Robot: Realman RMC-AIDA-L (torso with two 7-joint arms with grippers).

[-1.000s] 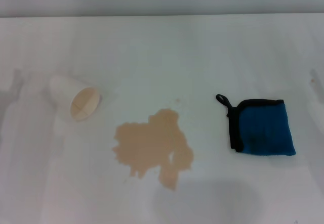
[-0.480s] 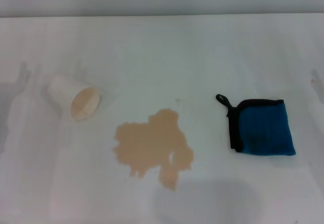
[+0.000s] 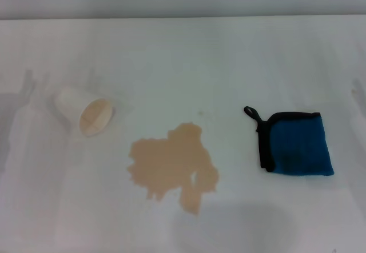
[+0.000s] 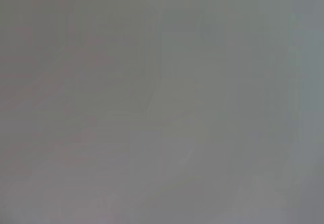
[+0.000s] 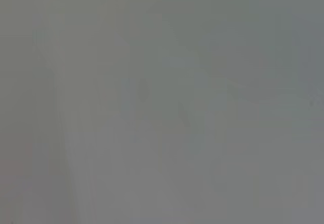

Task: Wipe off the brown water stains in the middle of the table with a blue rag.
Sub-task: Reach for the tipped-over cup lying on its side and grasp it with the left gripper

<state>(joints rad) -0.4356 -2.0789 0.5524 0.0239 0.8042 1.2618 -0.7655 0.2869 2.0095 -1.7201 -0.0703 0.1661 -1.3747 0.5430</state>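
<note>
The brown water stains (image 3: 171, 166) lie as one tan blotch with lobed edges in the middle of the white table (image 3: 189, 64) in the head view. The blue rag (image 3: 297, 144), square with black edging and a black loop at its far left corner, lies flat to the right of the stains, apart from them. Neither gripper shows in the head view. Both wrist views show only plain grey with nothing to make out.
A white paper cup (image 3: 84, 113) lies on its side to the left of the stains, its mouth turned toward the front right. The table's far edge (image 3: 183, 17) runs across the top of the head view. Faint shadows fall at the left edge.
The faint shadows at the table's left edge have shifted a little. The cup, the stains and the rag have not moved.
</note>
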